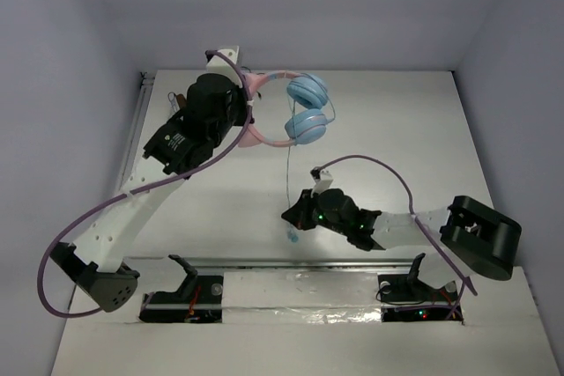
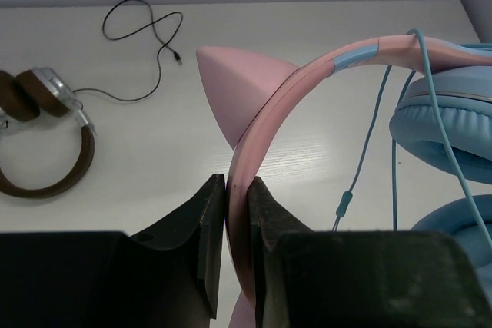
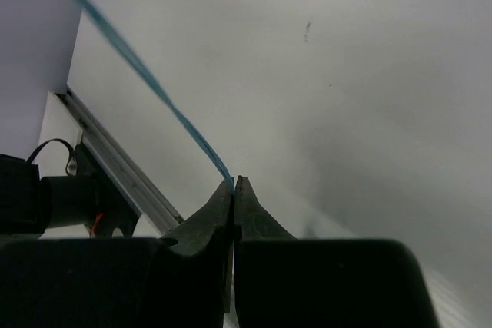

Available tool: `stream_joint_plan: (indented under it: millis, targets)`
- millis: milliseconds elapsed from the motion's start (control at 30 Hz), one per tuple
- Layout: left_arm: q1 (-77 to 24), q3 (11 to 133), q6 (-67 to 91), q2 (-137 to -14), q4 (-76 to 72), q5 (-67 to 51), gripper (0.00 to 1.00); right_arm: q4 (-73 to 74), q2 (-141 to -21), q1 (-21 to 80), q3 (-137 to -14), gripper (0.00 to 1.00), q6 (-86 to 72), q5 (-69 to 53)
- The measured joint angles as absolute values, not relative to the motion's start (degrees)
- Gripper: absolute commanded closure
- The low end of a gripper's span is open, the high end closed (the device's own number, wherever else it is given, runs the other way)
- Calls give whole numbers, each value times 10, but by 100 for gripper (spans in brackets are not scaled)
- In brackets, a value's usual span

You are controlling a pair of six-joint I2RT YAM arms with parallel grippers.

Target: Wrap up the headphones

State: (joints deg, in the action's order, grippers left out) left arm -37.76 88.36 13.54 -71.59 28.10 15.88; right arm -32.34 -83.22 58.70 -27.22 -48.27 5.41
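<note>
The headphones have a pink cat-ear headband and two light-blue ear cups; they are at the back centre of the table. My left gripper is shut on the headband just below a cat ear; in the top view the left gripper is at the band's left side. The thin light-blue cable runs from the cups toward the front. My right gripper is shut on this cable at its fingertips; in the top view the right gripper is at the table's centre front.
Brown headphones with a black cable lie on the table beyond my left gripper; the top view hides part of them. A metal rail runs along the near edge. Grey walls close in the table at the back and sides.
</note>
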Motion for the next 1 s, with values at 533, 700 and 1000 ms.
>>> stream_joint_plan:
  millis: [533,700,1000]
  targets:
    - [-352,672,207,-665,104,312,100,-114,-741,743,-399,100,-437,199]
    - [-352,637,207,-667,94,331,100,-19,-712,769,-471,100,-412,229]
    - [-354,591,206,-667,101,333,100,156,-699,777,-593,100,-347,266]
